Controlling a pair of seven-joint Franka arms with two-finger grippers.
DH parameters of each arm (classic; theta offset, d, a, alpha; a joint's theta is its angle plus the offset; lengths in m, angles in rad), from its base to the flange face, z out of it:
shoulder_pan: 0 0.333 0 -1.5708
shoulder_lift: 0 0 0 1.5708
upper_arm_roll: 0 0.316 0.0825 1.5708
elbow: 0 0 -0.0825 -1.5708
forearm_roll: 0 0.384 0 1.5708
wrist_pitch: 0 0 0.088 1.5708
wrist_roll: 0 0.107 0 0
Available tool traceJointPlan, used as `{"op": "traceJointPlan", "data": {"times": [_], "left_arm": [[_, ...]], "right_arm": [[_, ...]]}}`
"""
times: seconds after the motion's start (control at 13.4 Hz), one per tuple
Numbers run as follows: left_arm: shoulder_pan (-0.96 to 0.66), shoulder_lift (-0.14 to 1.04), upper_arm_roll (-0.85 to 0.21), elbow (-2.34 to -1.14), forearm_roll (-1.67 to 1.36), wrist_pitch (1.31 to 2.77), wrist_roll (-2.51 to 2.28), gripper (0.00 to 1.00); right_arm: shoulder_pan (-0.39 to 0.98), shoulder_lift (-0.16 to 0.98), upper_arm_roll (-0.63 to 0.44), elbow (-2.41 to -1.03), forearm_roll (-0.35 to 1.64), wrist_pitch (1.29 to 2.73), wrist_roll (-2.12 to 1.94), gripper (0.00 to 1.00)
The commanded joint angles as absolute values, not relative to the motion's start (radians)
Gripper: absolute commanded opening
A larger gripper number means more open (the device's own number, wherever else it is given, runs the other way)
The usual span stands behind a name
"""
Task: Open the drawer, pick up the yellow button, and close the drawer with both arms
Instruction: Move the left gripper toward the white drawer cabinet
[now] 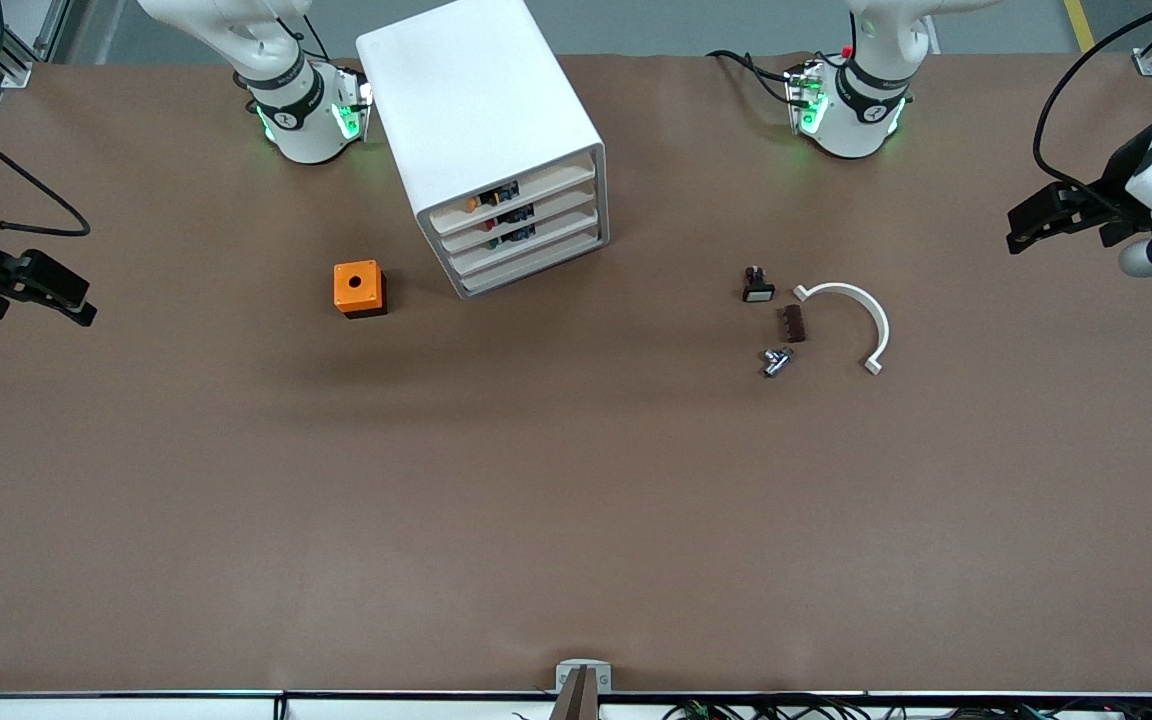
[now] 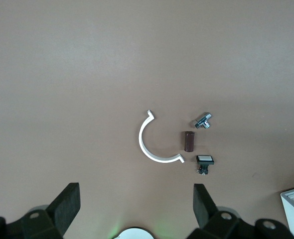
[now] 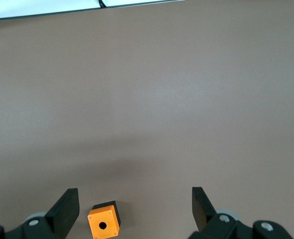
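The white cabinet (image 1: 481, 110) stands near the robots' bases, between the two arms. Its highest drawer (image 1: 556, 182) sits pushed in like the three below it. In the gap above that drawer's lip shows the small orange cap of the button (image 1: 473, 203); the rest of the button is hidden. My left gripper (image 1: 1016, 228) hangs open and empty at the left arm's end of the table, and beyond its open fingers small parts lie on the table in the left wrist view (image 2: 135, 206). My right gripper (image 1: 86, 303) hangs open and empty at the right arm's end, also seen in the right wrist view (image 3: 135, 209).
An orange square box with a round hole (image 1: 359, 288) (image 3: 103, 225) stands beside the cabinet toward the right arm's end. Toward the left arm's end lie a small black piece with a white face (image 1: 757, 286) (image 2: 205, 162), a brown block (image 1: 794, 323), a metal fitting (image 1: 776, 361) and a white curved bracket (image 1: 861, 320).
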State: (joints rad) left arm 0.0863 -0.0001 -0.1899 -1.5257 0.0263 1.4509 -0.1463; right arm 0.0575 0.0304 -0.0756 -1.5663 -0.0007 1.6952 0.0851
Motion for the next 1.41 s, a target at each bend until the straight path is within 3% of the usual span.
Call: {"op": "traceJointPlan", "data": {"times": [0.0,0.22,0.97,1.34], "left_arm": [[0.092,-0.011,-0.193,-1.529,0.044,1.457,-0.137,1.0],[0.095,0.0,-0.187,-1.523,0.043,1.459,-0.144,1.0],[0.074,0.207,-0.199,-1.451,0.029,1.473,-0.259,1.0],[-0.032,0.302,-0.21,-1.427,0.028,1.517,-0.495,1.0]], "right_arm": [[0.04,0.034,-0.061,-1.555,-0.006,1.684,0.087,1.0],[0.038,0.034,-0.061,-1.554,-0.006,1.681,0.074,1.0],[0.034,0.034,-0.064,-1.552,-0.005,1.677,0.069,1.0],[0.038,0.031,-0.063,-1.548,-0.005,1.667,0.067,1.0]]}}
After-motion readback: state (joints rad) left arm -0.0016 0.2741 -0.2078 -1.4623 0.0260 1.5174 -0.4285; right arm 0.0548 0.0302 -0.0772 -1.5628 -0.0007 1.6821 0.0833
